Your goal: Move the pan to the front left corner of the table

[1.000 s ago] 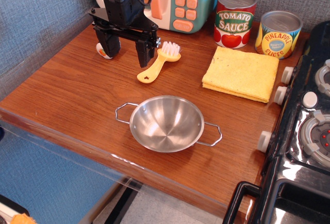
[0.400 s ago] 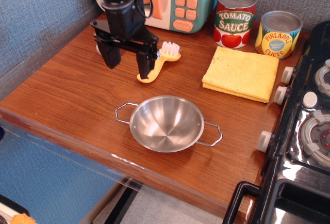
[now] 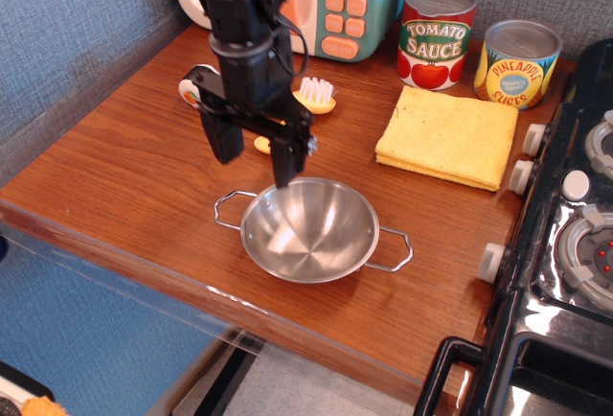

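Table [image 3: 124,181], spread hand [image 3: 256,159] seemingly over pan [image 3: 308,229]

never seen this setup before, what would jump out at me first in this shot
The shiny pan near the front edge of the table, with the black gripper open just above its back rim. Behind them, the red tomato sauce can and pineapple can stand at the back, by a folded yellow cloth.
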